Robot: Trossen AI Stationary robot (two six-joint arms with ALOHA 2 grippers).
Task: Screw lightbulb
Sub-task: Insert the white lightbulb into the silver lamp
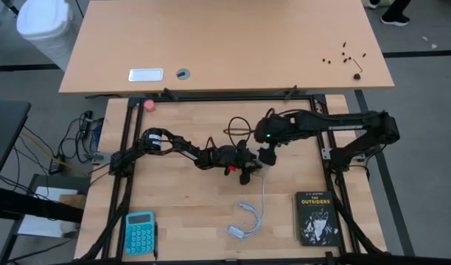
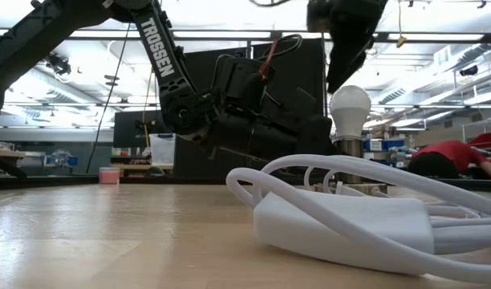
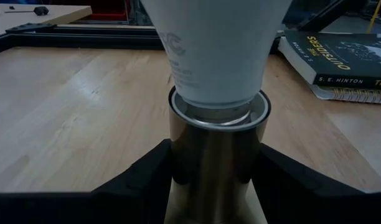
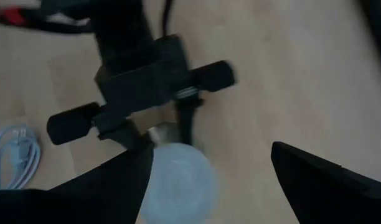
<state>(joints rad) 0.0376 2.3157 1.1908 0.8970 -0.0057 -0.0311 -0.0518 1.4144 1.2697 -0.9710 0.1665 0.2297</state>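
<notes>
The small white pear-shaped lightbulb (image 3: 212, 53) stands upright with its narrow end down inside the round shiny metal socket cylinder (image 3: 216, 155), and that socket is our landmark. The left gripper (image 3: 215, 180) has the socket pinched: one dark finger (image 3: 144, 180) presses against each side of the metal wall, holding it on the pale wooden table (image 3: 72, 112). From table height the frosted globe of the bulb (image 2: 351, 110) rises clear above the socket. Right over it hangs the right gripper (image 4: 209, 180), fingers spread wide to either side of the globe and, as far as the view from its wrist shows, touching nothing. From above, both grippers meet near the middle of the table, the right gripper (image 1: 267, 156) just beside the left (image 1: 247, 174). A coiled white cable with a flat white block (image 1: 246, 223) lies on the near side of the socket; a black paperback book titled The Outsiders (image 1: 317, 217) lies to its right.
</notes>
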